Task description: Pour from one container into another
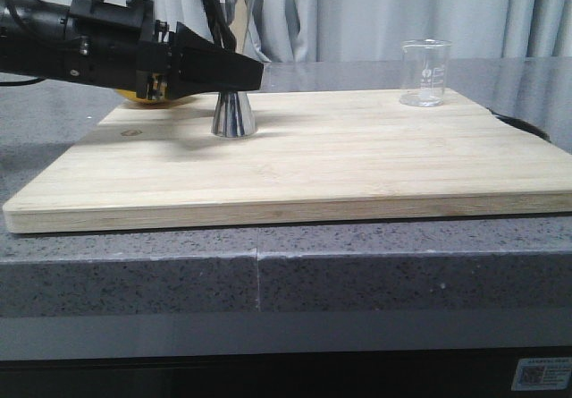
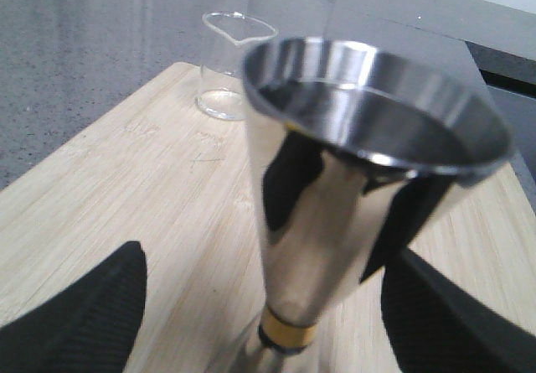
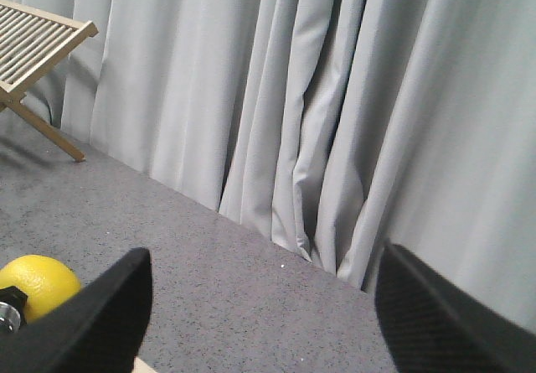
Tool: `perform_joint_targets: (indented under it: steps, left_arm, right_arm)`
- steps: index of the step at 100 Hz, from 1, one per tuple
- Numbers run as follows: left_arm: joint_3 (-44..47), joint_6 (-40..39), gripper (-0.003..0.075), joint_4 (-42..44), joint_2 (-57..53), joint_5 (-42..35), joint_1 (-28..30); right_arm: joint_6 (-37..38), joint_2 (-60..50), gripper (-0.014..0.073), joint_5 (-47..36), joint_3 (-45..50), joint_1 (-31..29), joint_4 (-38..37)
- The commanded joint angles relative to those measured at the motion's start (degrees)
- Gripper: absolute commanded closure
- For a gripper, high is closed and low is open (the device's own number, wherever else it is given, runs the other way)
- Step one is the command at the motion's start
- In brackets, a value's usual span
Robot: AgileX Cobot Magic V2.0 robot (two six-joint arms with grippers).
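A bamboo board (image 1: pixel 295 170) lies on the grey speckled surface (image 1: pixel 268 277), its long front edge nearest the camera. On the left half of the board the steel jigger (image 1: pixel 231 67) stands upright, lower cone down on the wood, a gold band at its narrow waist showing in the left wrist view (image 2: pixel 287 334). The left jaws (image 1: pixel 234 74) reach in level from the left at waist height; in the front view their black tips cross in front of the jigger. From the wrist camera the two pads (image 2: pixel 79 323) sit spread, one on each side of the jigger's lower stem, with a gap visible between each pad and the metal, so they bracket it without pinching.

Behind the left arm (image 1: pixel 80 40) a yellow lemon (image 1: pixel 143 96) peeks out at the board's far-left corner. The clear beaker (image 1: pixel 424 72) stands upright near the board's far-right edge, well apart from the jigger, pour lip and faint white marks visible; it looks empty.

The right jaws (image 3: pixel 260 323) do not appear in the front view. Their own camera shows both pads (image 3: pixel 92 323) wide apart with nothing between them, facing grey curtains (image 3: pixel 335 96), with the lemon (image 3: pixel 38 285) and a slatted wooden rack (image 3: pixel 33 42) off to one side.
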Motion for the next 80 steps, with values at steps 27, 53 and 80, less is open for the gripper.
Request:
perform_joint_targets:
  steps: [27, 53, 80]
  left_arm:
    - [-1.11, -2.15, 0.0181, -0.79, -5.95, 6.16, 0.25]
    - [-1.11, -3.23, 0.0181, 0.21, -7.09, 6.16, 0.25]
    - [-1.11, -3.79, 0.0181, 1.17, -7.48, 6.16, 0.73]
  right_arm:
    - [0.03, -1.75, 0.0092, -1.54, -1.57, -0.11, 2.13]
    - [0.03, -1.75, 0.0092, -1.54, -1.57, -0.11, 2.13]
    - [0.03, -1.75, 0.0092, -1.54, -1.57, -0.11, 2.13]
